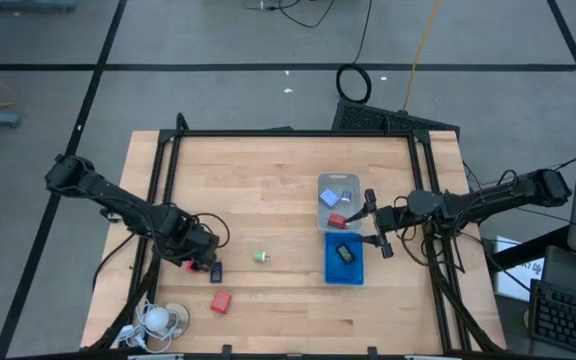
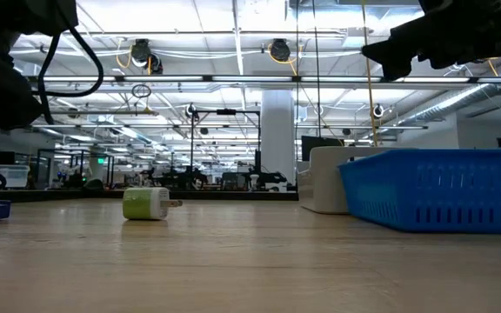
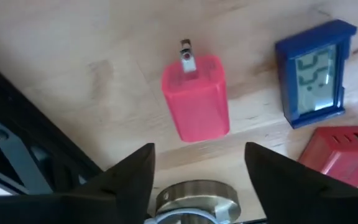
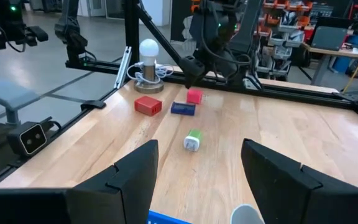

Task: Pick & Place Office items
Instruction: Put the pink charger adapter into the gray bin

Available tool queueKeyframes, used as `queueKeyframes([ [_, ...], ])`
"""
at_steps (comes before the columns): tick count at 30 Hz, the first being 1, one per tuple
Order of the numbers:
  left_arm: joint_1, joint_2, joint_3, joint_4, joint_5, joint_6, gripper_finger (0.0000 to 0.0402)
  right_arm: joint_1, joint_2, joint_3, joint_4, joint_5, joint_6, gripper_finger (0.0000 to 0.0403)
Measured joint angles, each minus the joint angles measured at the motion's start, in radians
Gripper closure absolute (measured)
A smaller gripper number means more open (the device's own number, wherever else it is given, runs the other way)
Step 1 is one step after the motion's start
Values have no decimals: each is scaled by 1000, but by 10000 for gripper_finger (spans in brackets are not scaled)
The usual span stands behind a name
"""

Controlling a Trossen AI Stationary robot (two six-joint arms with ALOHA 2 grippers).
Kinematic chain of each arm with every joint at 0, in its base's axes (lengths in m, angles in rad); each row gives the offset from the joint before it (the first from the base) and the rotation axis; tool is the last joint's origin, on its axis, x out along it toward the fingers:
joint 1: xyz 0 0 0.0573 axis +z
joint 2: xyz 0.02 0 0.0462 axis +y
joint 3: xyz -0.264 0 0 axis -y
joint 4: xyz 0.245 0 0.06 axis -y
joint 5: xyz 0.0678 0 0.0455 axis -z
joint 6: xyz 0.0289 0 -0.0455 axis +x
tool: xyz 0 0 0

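Note:
My left gripper (image 3: 197,180) (image 1: 200,262) stands open at the table's near left. It points down over a pink-red block (image 3: 196,96) with a metal prong, which lies flat on the wood beyond the fingertips. A dark blue-and-black rectangular piece (image 3: 316,74) (image 1: 216,271) and a red block (image 3: 340,155) (image 1: 220,301) lie beside it. A green bit (image 1: 260,256) (image 2: 146,203) lies alone mid-table. My right gripper (image 1: 373,222) (image 4: 197,186) hovers open and level at the trays' right side, with nothing between its fingers.
A clear tray (image 1: 320,182) holds a light-blue cube (image 1: 330,197) and a red item (image 1: 336,221). The blue tray (image 1: 330,275) in front of it holds a dark piece (image 1: 345,252). A white coiled-cord thing (image 1: 158,318) sits at the near left corner. Black frame rails border the table.

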Motion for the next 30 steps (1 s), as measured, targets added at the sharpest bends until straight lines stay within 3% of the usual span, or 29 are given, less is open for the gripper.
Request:
queueKeyframes([
  [8,-11,36,0,15,-137,-70,89,1,0,0,0,0,1,181],
  [12,-31,67,0,47,-79,-117,77,1,0,0,0,0,1,181],
  [15,-50,93,0,0,-71,-154,77,1,0,0,0,0,1,181],
  [18,-65,121,0,-27,-129,-193,84,1,0,0,0,0,1,181],
  [30,-109,195,0,90,-158,-166,113,1,0,0,0,0,1,181],
])
